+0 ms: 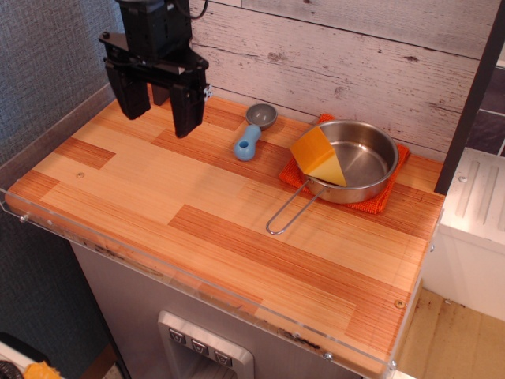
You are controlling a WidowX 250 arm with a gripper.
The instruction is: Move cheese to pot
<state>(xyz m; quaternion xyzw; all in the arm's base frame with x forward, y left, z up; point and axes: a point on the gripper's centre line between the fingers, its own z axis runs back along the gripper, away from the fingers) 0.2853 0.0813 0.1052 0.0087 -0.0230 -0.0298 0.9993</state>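
- Pincer (158,113): black, two-fingered, hanging above the far left part of the tabletop (197,229); its fingers point down and stand wide apart with nothing between them. Whether the tips touch the wood cannot be told.
- Cheese (318,156): a yellow-orange wedge with a paler yellow face, resting tilted on the near-left rim of the pot (357,162). Part of it lies over the pot's inside and part juts outward past the rim, so it leans on the edge instead of lying flat on the bottom.
- Pot: a shallow, round, shiny steel pan on the right side of the tabletop, near the back wall. Its thin wire loop handle (289,215) runs from the rim toward the front left and lies over the wood.
- Orange mat (384,194): a textured cloth under the pot, showing at the pot's right, front and left edges.
- Scoop (252,133): a small grey bowl with a blue handle, lying on the tabletop between the pincer and the pot, apart from both; the handle points toward the front.
- Tabletop: striped light and reddish wood, edged at the front and left by a clear plastic lip (181,280).
- Back wall (355,55): whitewashed horizontal planks.
- The pincer and the cheese are well apart, the scoop lying between them.
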